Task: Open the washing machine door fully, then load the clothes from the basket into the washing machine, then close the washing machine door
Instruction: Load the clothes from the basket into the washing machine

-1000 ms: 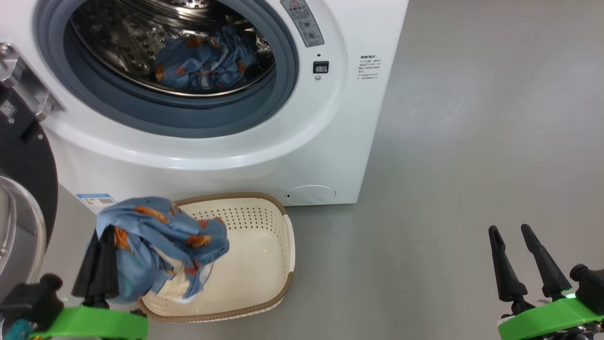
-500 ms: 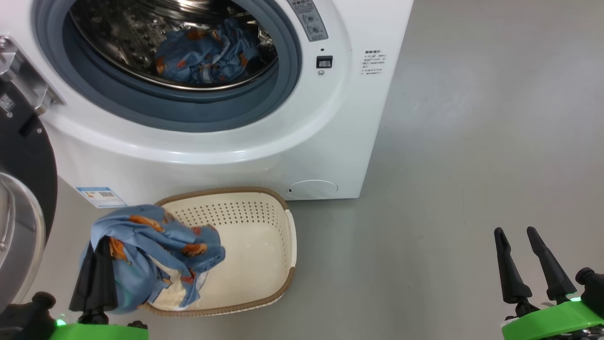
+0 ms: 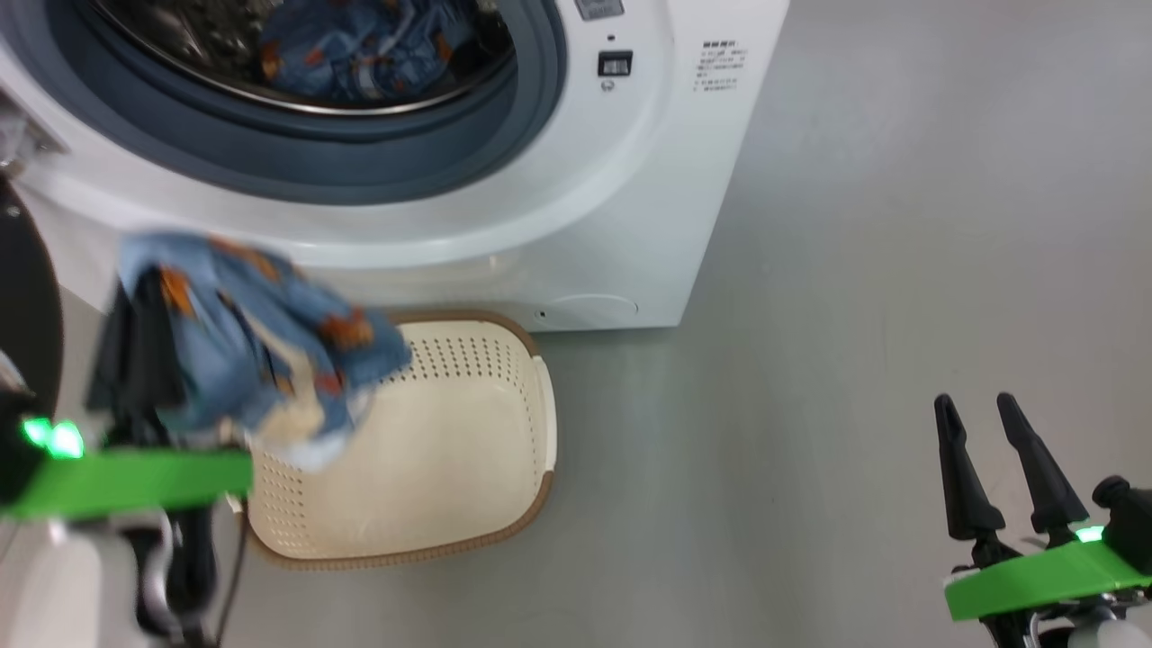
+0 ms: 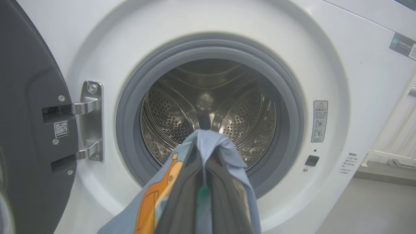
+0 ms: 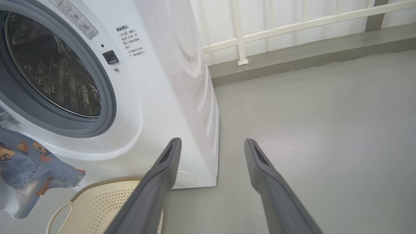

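The washing machine (image 3: 630, 225) stands with its black door (image 3: 22, 297) swung open to the left. One blue bundle of clothes (image 3: 360, 45) lies in the steel drum. My left gripper (image 3: 139, 342) is shut on a second blue bundle with orange faces (image 3: 252, 360), held in the air above the left rim of the basket (image 3: 540, 423), in front of the machine's lower front. In the left wrist view the gripper (image 4: 204, 182), wrapped in that cloth (image 4: 211, 146), faces the drum opening. My right gripper (image 3: 990, 414) stands open over bare floor at the lower right.
The door's steel hinge (image 4: 91, 120) sits left of the grey gasket (image 4: 130, 107). The cream basket (image 5: 97, 185) lies on the grey floor (image 3: 855, 270) against the machine's front. A white railing (image 5: 292, 26) runs behind the machine.
My left gripper has lifted the blue bundle up out of the basket toward the machine's front. The head camera has tilted, shifting the machine up the picture. The right gripper has moved only slightly.
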You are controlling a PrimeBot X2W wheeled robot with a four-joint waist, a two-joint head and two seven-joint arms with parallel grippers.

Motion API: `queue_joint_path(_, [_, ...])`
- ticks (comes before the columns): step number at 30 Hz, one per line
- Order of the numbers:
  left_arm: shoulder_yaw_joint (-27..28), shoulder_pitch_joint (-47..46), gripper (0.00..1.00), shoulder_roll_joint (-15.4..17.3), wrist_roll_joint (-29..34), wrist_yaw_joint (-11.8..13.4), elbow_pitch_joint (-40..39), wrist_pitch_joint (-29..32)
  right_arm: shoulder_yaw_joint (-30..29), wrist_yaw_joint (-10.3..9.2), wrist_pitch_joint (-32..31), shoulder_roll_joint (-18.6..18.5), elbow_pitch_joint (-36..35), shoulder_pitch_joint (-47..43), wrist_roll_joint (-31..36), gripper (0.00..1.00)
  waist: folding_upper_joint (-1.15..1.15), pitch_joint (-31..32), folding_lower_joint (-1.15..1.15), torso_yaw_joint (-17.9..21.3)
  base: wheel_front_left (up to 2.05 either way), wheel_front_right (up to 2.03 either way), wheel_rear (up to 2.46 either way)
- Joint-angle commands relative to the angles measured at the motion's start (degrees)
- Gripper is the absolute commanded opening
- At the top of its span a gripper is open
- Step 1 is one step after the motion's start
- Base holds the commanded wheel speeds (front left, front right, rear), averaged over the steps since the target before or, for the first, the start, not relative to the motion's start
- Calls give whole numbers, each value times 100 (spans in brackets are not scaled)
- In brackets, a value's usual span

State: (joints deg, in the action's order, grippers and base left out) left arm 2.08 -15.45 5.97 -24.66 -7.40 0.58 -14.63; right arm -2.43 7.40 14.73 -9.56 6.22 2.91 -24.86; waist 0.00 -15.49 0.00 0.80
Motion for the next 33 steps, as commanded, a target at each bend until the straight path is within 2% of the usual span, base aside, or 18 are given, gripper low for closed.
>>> queue_joint_path(1, [201, -424, 0, 190, 39, -9, -99, -37, 134, 9, 27, -50, -153, 143, 21, 100, 0, -208, 0, 78, 0, 0, 0])
queue_joint_path(5, [163, -1348, 0, 346, 34, -9, 152, -37, 168, 9, 27, -1, -175, 310, 25, 100, 0, -447, 0, 167, 0, 0, 0])
queue_joint_path(11, [259, -2701, 0, 563, 121, -9, 954, -37, 247, 9, 27, 98, -240, 580, 24, 100, 0, -807, 0, 386, 0, 0, 0])
queue_joint_path(22, [51, -4136, 0, 893, 534, -9, 3321, -37, 440, 9, 27, 368, -249, 851, -27, 100, 0, -1314, 0, 955, 0, 0, 0])
queue_joint_path(30, [-411, -5108, 0, 1079, 685, -9, 5007, -37, 550, 9, 27, 493, -264, 972, -54, 100, 0, -1568, 0, 1199, 0, 0, 0])
queue_joint_path(33, [-505, -5376, 0, 1146, 711, -9, 5401, -37, 597, 9, 27, 516, -263, 1006, -60, 100, 0, -1613, 0, 1264, 0, 0, 0])
